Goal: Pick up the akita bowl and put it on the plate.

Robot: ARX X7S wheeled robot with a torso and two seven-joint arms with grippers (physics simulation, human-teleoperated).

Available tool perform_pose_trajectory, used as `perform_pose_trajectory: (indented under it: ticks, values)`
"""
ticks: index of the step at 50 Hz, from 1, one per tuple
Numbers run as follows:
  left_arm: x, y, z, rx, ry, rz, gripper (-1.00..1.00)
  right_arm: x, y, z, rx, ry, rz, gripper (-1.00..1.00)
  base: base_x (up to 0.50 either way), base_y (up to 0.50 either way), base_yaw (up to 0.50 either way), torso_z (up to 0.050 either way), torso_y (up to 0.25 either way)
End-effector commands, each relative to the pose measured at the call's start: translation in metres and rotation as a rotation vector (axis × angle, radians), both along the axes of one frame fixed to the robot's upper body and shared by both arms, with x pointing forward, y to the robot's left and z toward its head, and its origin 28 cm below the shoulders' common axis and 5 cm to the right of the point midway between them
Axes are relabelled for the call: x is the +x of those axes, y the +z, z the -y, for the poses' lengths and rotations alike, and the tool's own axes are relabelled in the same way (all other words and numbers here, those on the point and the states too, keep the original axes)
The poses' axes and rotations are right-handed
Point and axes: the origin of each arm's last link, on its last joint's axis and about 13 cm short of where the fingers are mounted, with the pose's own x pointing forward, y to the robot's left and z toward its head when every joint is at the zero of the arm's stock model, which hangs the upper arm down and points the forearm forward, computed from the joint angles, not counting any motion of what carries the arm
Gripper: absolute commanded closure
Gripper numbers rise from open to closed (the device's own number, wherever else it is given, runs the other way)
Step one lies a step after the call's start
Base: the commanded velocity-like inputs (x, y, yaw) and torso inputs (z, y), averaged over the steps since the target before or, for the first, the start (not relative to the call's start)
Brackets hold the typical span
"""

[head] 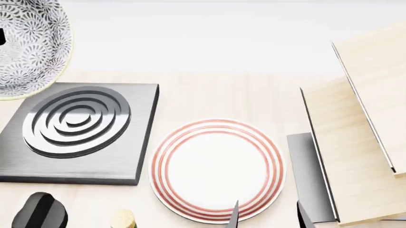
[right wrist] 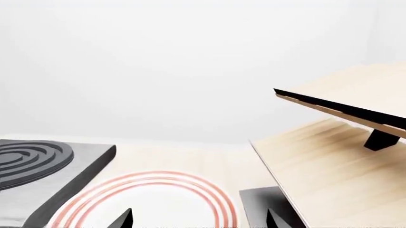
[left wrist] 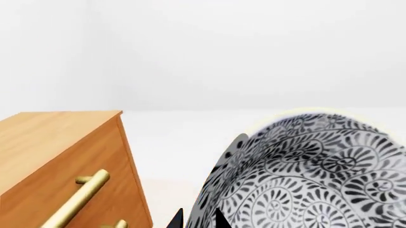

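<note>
The left gripper's dark fingertips pinch the bowl's rim, holding it tilted in the air over the burner's far left corner. The right gripper's fingers are spread beside the plate's near edge.

Only slim, pointed black fingertips of each gripper show.

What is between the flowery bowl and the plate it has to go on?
The akita bowl is lifted up on the left. The plate is bare. Only the dark stove burner lies between them, low and flat, so nothing visible seems to block the way.
</note>
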Motion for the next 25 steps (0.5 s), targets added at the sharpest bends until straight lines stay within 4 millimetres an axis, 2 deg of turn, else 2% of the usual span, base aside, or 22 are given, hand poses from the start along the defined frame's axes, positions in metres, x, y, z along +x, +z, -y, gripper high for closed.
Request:
perform_pose_trajectory:
  ticks: [1,16,25]
  values:
    - [0.006,0.014,0.006,-0.059,-0.095,0.017,1.0,0.001,-0.002,0.0,0.0,0.002,-0.007,-1.0,0.0,0.0,0.0,0.0,0.0]
    - [0.019,0.027,0.014,-0.205,-0.171,-0.112,1.0,0.0,-0.004,0.0,0.01,0.01,-0.016,-1.0,0.0,0.0,0.0,0.0,0.001]
    - [0.022,0.029,0.025,-0.195,-0.216,-0.224,1.0,-0.001,-0.003,0.0,0.012,0.013,-0.012,-1.0,0.0,0.0,0.0,0.0,0.0]
